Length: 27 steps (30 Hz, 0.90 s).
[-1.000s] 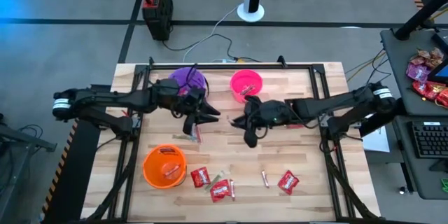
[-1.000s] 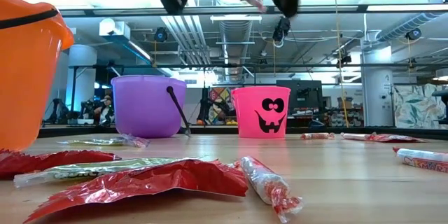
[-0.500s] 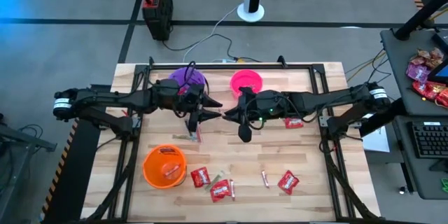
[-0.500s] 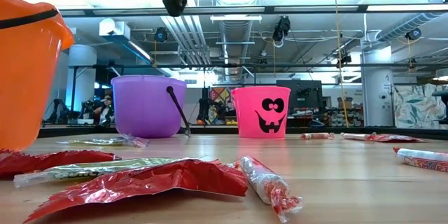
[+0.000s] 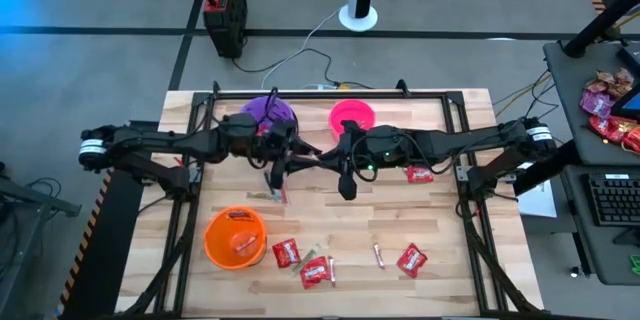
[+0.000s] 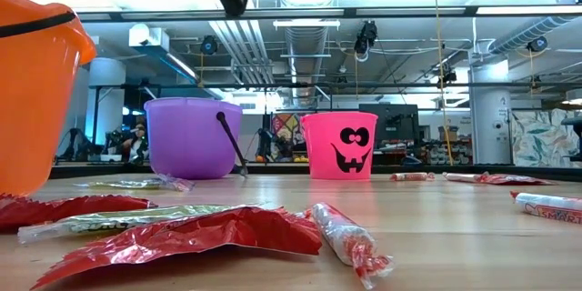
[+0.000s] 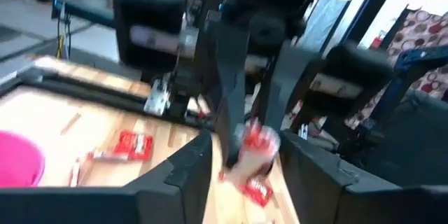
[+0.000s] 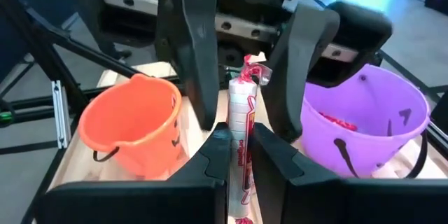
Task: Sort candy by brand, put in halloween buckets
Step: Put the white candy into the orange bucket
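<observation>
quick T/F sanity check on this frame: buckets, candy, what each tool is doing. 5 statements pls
1. The right tool grips a stick of candy. True.
2. The left tool is clamped on that stick. False: its fingers stand spread either side of the stick, open, in both wrist views.
3. The purple bucket is empty. False: red candy shows inside it.
4. The orange bucket stands on the near-left part of the table, apart from the purple and pink buckets at the back. True.
5. Both tools rest on the tabletop. False: they meet in the air above mid-table; the low view shows them hanging well above the buckets.
</observation>
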Tool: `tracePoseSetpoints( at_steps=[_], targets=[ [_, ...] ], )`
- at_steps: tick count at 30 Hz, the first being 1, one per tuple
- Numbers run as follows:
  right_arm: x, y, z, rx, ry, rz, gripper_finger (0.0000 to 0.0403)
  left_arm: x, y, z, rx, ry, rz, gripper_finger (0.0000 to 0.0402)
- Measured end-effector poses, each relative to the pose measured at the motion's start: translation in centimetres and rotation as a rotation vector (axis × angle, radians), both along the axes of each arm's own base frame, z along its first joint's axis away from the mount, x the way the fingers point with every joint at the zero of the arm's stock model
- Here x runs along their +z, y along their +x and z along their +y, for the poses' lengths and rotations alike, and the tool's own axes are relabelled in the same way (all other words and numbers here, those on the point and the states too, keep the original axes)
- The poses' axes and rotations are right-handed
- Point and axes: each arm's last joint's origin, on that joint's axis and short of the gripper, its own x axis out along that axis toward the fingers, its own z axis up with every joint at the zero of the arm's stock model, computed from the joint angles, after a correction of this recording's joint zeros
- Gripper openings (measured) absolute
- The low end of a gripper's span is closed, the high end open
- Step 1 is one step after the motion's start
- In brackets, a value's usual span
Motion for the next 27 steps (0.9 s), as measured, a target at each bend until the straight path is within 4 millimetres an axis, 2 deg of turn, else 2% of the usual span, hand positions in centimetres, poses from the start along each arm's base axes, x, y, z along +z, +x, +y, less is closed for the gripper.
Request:
tracePoseSetpoints(
  at_steps=[9,13,20,24,27],
  targets=[
    [-0.2,0.0,0.0,-0.005,-0.009,0.011,0.0030,-0.3,0.4,0.1,-0.002,-0.026,-0.004,0.0025],
    [-0.2,0.0,0.0,-0.014,0.025,0.016,0.0060,-0.2,0.4,0.0,-0.007,-0.043,-0.002,0.0023],
    [-0.6,-0.2,-0.4,-0.036,0.083,0.058,0.0144,0.3,-0.3,0.0,-0.014,-0.080,0.005,0.0023],
    [-0.5,-0.4,-0.6,-0.048,0.085,0.069,0.0181,1.3,-1.5,-0.2,-0.018,-0.096,0.152,0.0023],
    [-0.3,-0.8,-0.8,-0.056,0.086,0.072,0.0199,3.1,-3.3,-0.7,-0.053,-0.080,0.336,0.0023]
  ],
)
